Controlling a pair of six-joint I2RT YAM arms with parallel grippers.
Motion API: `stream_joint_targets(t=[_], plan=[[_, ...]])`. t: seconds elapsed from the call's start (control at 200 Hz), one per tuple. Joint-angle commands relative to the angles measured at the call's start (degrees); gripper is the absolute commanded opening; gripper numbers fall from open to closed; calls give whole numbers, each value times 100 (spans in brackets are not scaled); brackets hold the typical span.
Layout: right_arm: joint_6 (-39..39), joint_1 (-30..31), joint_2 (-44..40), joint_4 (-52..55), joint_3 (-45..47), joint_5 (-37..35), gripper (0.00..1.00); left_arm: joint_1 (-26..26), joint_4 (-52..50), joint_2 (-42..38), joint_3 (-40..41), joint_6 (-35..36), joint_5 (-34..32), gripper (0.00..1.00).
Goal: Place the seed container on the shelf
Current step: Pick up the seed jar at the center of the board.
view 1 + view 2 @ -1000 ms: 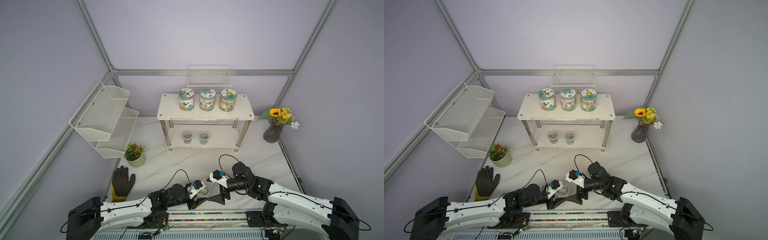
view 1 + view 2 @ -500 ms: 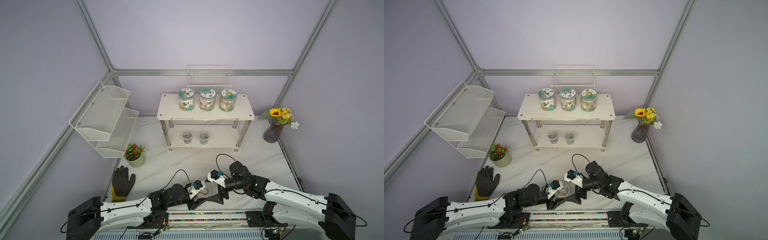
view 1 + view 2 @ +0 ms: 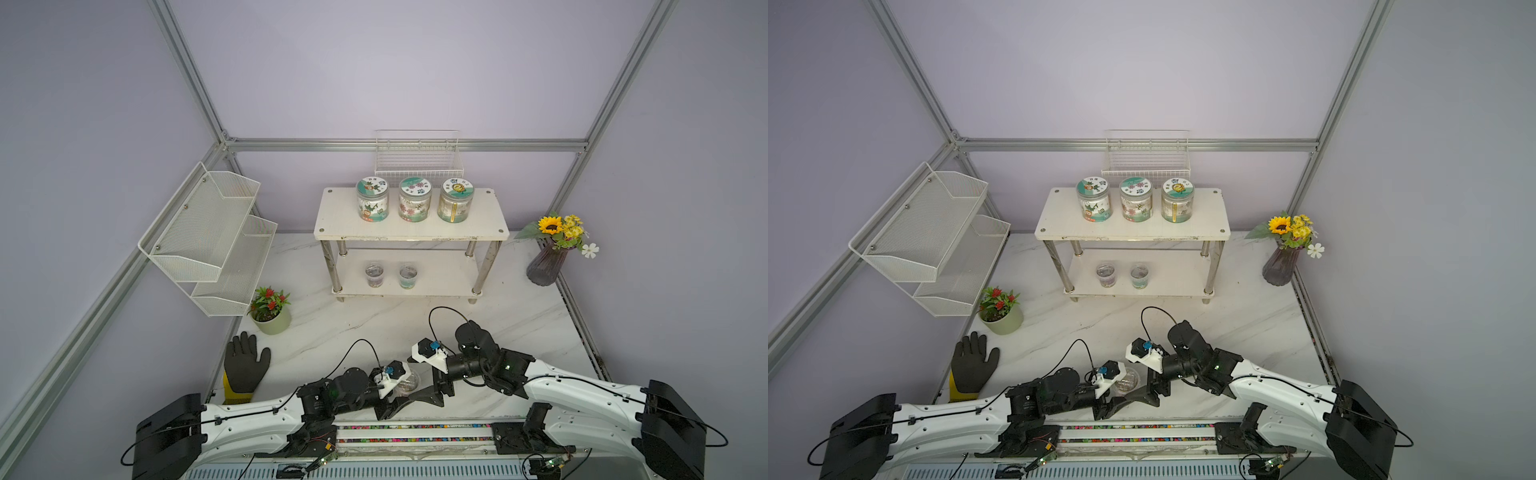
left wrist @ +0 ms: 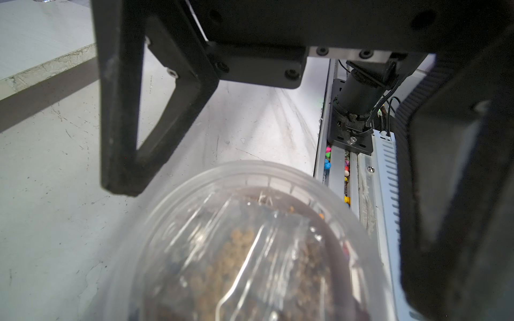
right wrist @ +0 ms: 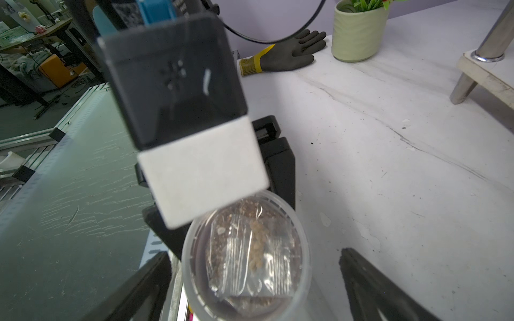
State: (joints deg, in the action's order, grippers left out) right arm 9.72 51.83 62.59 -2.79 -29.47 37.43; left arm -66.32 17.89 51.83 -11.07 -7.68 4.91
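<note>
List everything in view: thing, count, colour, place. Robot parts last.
shelf: one, white boards, chrome legs, back centre of table
labelled jars: three, clear, patterned lids, shelf's top tier
small cups: two, clear, shelf's lower tier
seed container: one, clear, open-topped, at table's near edge
mesh rack: one, white, two bins, left wall
wire basket: one, white, back wall above shelf
potted plant: one, red flowers, pale green pot, left of shelf
glove: one, black, yellow cuff, near-left corner
vase: one, dark purple, sunflower bouquet, back right
table: one, white marble
left gripper: one, black, fingers flanking seed container; grip unclear
right gripper: one, black, open, at seed container
</note>
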Motion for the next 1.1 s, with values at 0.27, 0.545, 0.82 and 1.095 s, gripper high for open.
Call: stream_joint_targets(t=[0.27,0.545,0.82,1.095], plan=[[81,142,73,133,-61,-7,97,14,204,-146,-194,119,37,60],[136,169,113,70,-106,-78,97,15,231,-108,-194,117,86,60],[147,169,276,-32,-153,-73,97,13,235,-143,-194,124,113,60],[76,169,131,-189,-181,-12,97,19,264,-111,-194,118,142,60]])
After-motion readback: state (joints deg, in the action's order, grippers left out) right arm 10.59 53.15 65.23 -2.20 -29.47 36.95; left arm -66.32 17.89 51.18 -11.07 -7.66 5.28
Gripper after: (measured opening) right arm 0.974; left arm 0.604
